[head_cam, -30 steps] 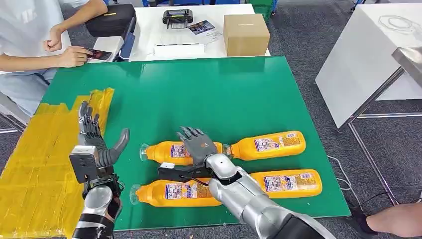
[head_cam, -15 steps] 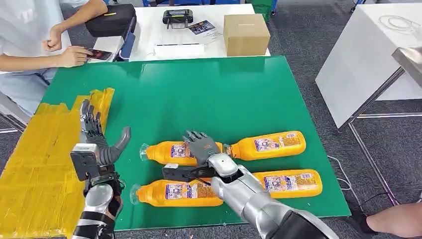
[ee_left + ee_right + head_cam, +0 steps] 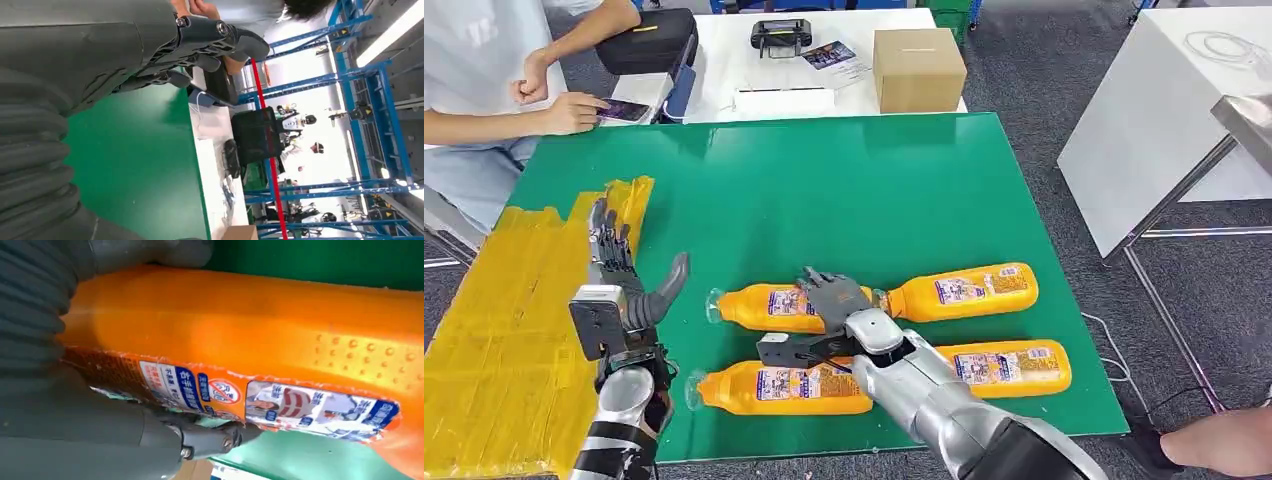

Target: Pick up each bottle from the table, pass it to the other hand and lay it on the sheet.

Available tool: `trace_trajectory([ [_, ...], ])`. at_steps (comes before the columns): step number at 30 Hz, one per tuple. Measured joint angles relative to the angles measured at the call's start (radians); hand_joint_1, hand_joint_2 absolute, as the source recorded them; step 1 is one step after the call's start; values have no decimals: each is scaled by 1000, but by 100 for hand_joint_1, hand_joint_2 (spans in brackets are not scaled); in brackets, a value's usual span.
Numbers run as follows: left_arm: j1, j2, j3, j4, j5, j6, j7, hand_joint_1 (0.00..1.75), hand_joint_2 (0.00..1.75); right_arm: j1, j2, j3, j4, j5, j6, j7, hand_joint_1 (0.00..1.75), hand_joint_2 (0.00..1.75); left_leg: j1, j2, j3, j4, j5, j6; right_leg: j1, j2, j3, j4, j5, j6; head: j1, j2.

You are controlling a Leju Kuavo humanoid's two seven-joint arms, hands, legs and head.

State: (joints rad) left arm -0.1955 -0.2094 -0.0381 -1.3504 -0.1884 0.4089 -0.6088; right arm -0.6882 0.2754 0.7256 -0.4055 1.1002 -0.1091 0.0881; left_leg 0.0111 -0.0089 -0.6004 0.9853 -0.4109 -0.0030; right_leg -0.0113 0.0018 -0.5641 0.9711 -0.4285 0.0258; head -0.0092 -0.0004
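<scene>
Barely started, I'd say: all four orange bottles were lying on the green table (image 3: 844, 180) and none on the yellow sheet (image 3: 494, 330) over at 9 o'clock. The right hand (image 3: 829, 298) was wrapping around the far-left bottle (image 3: 769, 306), grip not closed as far as I could tell, while the left hand (image 3: 624, 285) waited spread and empty. A white table (image 3: 724, 45) sat at 12 o'clock, grey carpet (image 3: 1064, 60) all around.
</scene>
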Motion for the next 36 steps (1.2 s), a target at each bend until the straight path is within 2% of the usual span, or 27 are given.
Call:
trace_trajectory([
  [3, 0, -2, 0, 0, 0, 0, 0, 0, 175, -1, 0, 0, 3, 0, -1, 0, 133, 175, 0, 0, 0, 0, 0, 0, 0, 0, 0, 0, 0, 0, 0, 0],
  [4, 0, -2, 0, 0, 0, 0, 0, 0, 175, -1, 0, 0, 4, 0, -2, -1, 148, 175, 0, 0, 0, 0, 0, 0, 0, 0, 0, 0, 0, 0, 0, 0],
  [7, 0, -3, 0, 1, 0, -3, 1, 0, 175, -1, 0, 0, 6, -4, -29, -10, 173, 175, 0, 0, 0, 0, 0, 0, 0, 0, 0, 0, 0, 0, 0, 0],
  [17, 1, -3, 1, -3, 2, -6, 4, 0, 175, 27, 0, -67, -21, -46, -265, -76, 175, 175, 0, 0, -1, 0, 0, 0, 0, 0, 0, 0, 0, 0, 0, 0],
  [33, 2, -3, 4, -6, 2, -8, 4, 0, 175, 42, 0, -113, -45, -51, -291, -83, 175, 175, 0, 0, -1, 0, 0, 0, 0, 0, 0, 0, 0, 0, 0, 0],
  [36, 3, -3, 4, -7, 0, -8, 5, 0, 175, 60, 0, -134, -69, -73, -385, -107, 175, 175, 0, 0, -1, 0, 0, 0, 0, 0, 0, 0, 0, 0, -1, 0],
])
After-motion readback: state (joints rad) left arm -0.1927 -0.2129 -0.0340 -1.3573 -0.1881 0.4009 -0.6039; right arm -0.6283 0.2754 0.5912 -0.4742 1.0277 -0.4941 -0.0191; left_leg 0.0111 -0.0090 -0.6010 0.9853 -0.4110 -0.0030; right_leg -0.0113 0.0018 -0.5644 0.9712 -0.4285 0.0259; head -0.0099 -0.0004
